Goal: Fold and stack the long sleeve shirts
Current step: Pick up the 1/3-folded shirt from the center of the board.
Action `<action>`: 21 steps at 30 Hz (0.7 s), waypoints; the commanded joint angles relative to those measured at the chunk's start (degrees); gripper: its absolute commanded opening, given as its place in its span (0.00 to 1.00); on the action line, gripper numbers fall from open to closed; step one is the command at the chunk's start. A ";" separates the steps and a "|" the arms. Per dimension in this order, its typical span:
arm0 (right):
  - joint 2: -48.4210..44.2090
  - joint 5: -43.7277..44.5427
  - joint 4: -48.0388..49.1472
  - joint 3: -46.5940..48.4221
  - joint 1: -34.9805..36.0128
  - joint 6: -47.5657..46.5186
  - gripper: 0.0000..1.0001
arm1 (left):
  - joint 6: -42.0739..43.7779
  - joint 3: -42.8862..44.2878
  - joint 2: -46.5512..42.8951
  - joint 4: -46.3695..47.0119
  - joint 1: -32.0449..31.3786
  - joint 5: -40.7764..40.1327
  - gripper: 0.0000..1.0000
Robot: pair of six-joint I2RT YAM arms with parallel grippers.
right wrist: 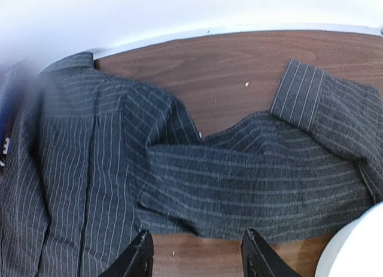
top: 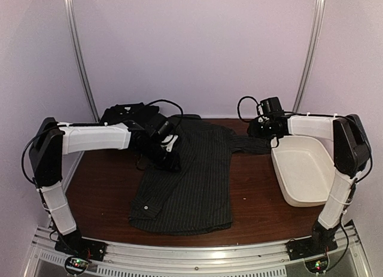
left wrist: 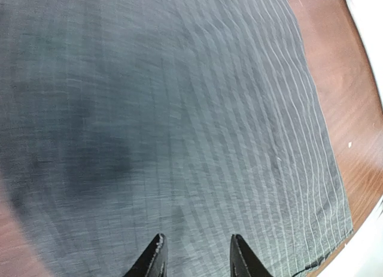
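Nothing legible is showing in any view. The pinstriped shirt (top: 185,175) is showing no readable label; the blurred blue-white patch (right wrist: 5,121) at the right wrist view's left edge is coming through unreadable.

The shirt (top: 191,181) is charcoal with fine pale pinstripes, the tub (top: 305,169) white, the table (top: 108,190) reddish-brown

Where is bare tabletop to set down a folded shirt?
The table is bare left of the pinstriped shirt, at the near-left corner, and between it and the white tub. The back is crowded: dark shirt pile, sleeve, left hand, right hand.
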 commanded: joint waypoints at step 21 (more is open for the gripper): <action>23.35 8.37 -9.66 31.21 -8.81 -12.38 0.66 | -0.53 -3.19 11.61 3.70 -11.90 3.69 0.36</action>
